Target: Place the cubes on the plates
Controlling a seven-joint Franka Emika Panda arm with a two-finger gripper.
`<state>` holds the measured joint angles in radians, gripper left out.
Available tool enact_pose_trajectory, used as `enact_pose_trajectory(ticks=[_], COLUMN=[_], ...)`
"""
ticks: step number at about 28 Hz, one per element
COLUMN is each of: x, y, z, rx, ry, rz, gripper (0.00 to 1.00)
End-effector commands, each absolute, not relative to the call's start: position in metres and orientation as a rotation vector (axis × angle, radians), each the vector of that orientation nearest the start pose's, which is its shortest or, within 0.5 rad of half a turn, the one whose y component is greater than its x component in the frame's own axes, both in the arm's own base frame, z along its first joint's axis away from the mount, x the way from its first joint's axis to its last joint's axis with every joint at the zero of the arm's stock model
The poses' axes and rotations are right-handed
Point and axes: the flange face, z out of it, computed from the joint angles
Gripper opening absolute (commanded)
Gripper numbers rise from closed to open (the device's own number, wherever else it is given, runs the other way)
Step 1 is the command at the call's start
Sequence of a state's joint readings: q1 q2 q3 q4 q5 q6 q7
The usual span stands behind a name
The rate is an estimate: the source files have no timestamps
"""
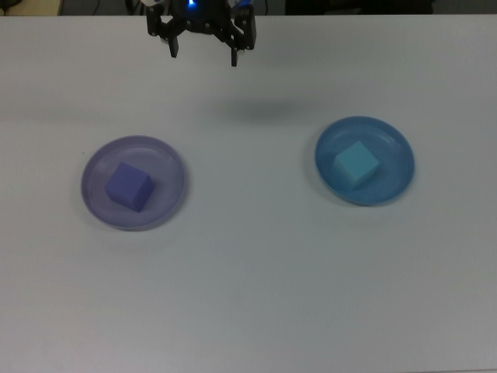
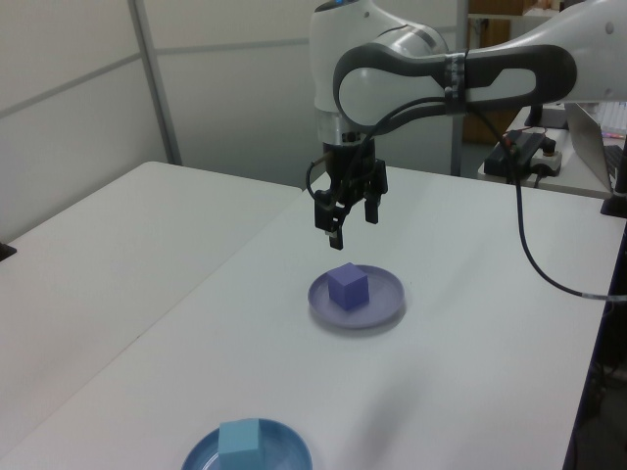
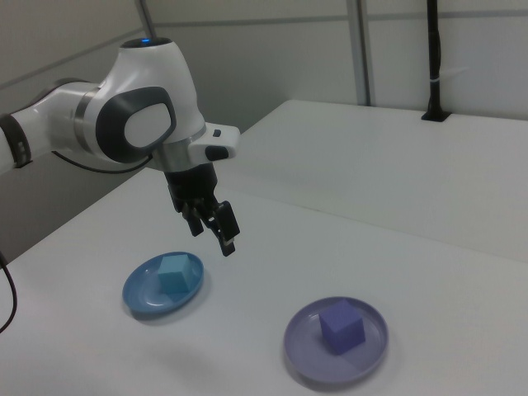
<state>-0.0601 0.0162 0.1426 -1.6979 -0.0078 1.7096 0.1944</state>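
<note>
Arm cut off at the top view's upper edge; gripper (image 1: 202,48) spread, empty (well above the table). Purple cube (image 1: 128,186) in lavender plate (image 1: 169,165), cyan cube (image 1: 356,163) in blue plate (image 1: 396,148).

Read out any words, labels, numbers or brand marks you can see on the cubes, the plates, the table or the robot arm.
None can be read.
Purple cube: plain faces, no text.
Turquoise cube: plain faces, no text.
Lavender plate and blue plate: no markings.
Robot arm: only a blue light, no lettering visible.
Table: bare white, no signs.
</note>
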Motion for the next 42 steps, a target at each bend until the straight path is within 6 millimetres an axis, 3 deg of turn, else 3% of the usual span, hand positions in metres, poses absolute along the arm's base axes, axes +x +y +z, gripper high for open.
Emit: enact_pose_trajectory(ticks=[1,17,22,42], x=[0.5603,0.5621,0.5624,0.5634], y=[0.0490,0.0460,0.0458,0.0457], z=[0.5682,0.5666,0.5651,0.5625], rx=[-3.139,-3.164,-3.173,-3.172], ry=[0.130,0.041,-0.090,-0.093], rz=[0.012,0.009,0.014,0.021], gripper=[1.00,1.00,1.00,1.00])
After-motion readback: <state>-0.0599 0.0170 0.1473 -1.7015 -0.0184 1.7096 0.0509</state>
